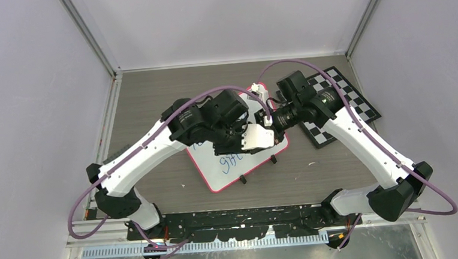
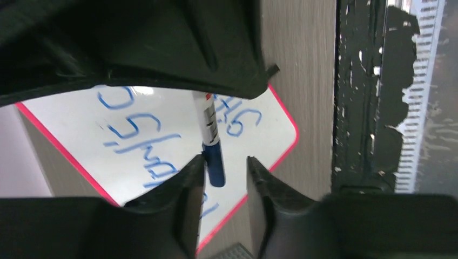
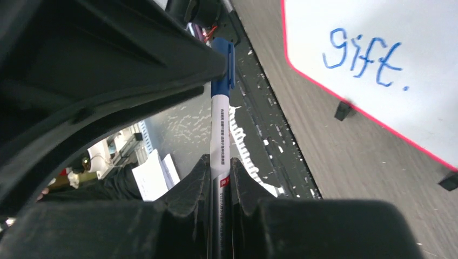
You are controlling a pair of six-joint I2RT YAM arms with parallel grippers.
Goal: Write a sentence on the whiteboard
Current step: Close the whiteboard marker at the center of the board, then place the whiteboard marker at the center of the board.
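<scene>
Whiteboard [image 1: 226, 169] dead centre of the top view, flat on grey wood-grain table [image 1: 152, 98], blue writing across it. Right gripper [image 3: 220, 161] clenched on white marker [image 3: 220, 124]; left gripper [image 2: 224, 161] released, fingers either side of the blue cap [image 2: 215, 167]. Checkerboard [image 1: 357, 97] upper right; pale walls [image 1: 32, 87] around.

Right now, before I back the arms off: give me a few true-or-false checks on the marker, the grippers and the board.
1. The right gripper is shut on the marker. True.
2. The board is blank. False: it carries blue handwriting, including "gift."
3. The marker's blue cap is on. True.
4. The left gripper is clamped on the marker. False: its jaws stand apart, with the capped end between them.
5. The checkerboard lies on top of the board. False: it lies on the table beside the board, partly under the right arm.
</scene>
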